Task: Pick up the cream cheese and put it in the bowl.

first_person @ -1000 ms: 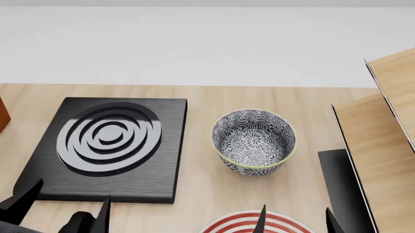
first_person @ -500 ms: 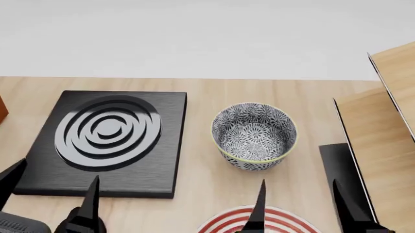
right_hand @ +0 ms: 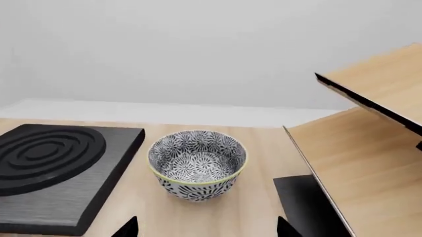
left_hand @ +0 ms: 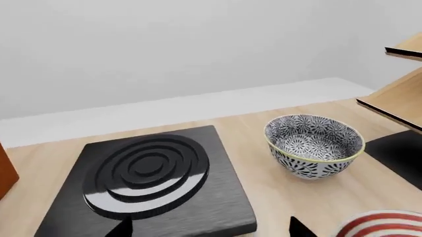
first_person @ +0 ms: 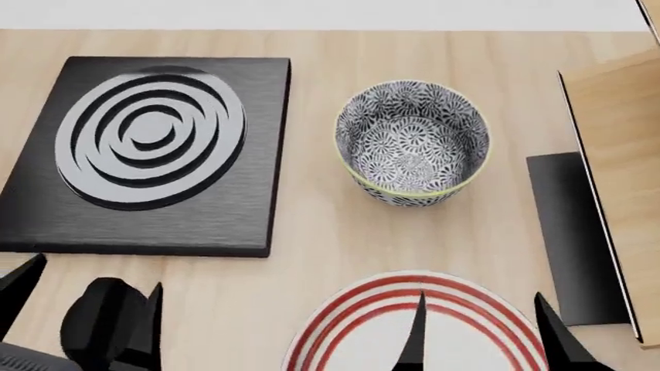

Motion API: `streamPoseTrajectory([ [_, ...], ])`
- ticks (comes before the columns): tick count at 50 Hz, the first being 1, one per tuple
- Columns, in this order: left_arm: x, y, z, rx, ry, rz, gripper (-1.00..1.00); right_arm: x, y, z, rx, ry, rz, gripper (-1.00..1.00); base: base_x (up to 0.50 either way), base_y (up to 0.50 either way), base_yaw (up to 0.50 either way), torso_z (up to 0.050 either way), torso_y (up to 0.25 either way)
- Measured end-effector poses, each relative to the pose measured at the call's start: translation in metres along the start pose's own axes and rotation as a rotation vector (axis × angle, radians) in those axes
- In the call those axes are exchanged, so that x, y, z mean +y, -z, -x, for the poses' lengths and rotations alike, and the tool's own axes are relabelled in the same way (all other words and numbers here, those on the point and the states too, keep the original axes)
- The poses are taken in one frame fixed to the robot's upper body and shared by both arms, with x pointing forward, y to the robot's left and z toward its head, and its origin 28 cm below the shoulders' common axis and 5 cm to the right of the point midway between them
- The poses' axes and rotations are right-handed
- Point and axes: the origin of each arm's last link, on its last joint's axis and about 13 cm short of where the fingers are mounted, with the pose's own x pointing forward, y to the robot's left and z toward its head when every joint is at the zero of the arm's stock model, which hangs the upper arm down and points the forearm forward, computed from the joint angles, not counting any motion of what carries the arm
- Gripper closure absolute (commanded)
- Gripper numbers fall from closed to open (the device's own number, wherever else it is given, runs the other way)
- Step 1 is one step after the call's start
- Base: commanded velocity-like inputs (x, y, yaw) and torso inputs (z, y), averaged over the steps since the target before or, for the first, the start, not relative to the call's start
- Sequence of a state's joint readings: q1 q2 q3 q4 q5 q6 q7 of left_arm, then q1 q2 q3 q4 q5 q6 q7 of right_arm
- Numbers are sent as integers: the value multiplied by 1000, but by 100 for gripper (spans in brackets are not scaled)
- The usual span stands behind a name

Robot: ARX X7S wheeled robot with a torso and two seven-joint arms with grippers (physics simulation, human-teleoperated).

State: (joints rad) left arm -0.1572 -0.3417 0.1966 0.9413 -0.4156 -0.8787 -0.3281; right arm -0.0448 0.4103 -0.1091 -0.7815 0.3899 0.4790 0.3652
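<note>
The cream cheese is out of view in all three views. The bowl (first_person: 413, 143), deep, black-and-white flowered with a yellowish rim, stands empty on the wooden table; it also shows in the left wrist view (left_hand: 315, 144) and the right wrist view (right_hand: 197, 163). At the head view's lower left, my left gripper (first_person: 88, 297) is open, nearer than the black slab. My right gripper (first_person: 483, 334) is open over the red-ringed plate at the lower right. In the wrist views only the fingertips of the left gripper (left_hand: 211, 231) and the right gripper (right_hand: 207, 229) show, wide apart with nothing between.
A black square slab with grey rings (first_person: 154, 147) lies left of the bowl. A white plate with red rings (first_person: 356, 340) sits at the near edge. A wooden shelf unit (first_person: 619, 154) with a black base (first_person: 567, 232) stands at the right. An orange-brown thing (left_hand: 5, 170) sits far left.
The head view has tipped downward: the slab and bowl have slid up the picture, and much more of the red-ringed plate shows. Both grippers stay open at the bottom edge.
</note>
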Motion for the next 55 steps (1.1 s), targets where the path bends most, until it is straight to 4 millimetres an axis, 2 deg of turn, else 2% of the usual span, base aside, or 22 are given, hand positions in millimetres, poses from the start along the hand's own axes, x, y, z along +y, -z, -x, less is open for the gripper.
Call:
streamPoseTrajectory([
  [18, -1, -2, 4, 68, 56, 10, -100, -1, 1, 2, 3, 5, 3, -100, 0, 0, 0, 0, -41],
  [38, 7, -21, 11, 220, 106, -45, -100, -2, 6, 1, 16, 9, -4, -100, 0, 0, 0, 0, 0],
  [55, 5, -37, 25, 310, 246, -140, -100, -3, 10, 1, 19, 18, 0, -100, 0, 0, 0, 0, 0],
])
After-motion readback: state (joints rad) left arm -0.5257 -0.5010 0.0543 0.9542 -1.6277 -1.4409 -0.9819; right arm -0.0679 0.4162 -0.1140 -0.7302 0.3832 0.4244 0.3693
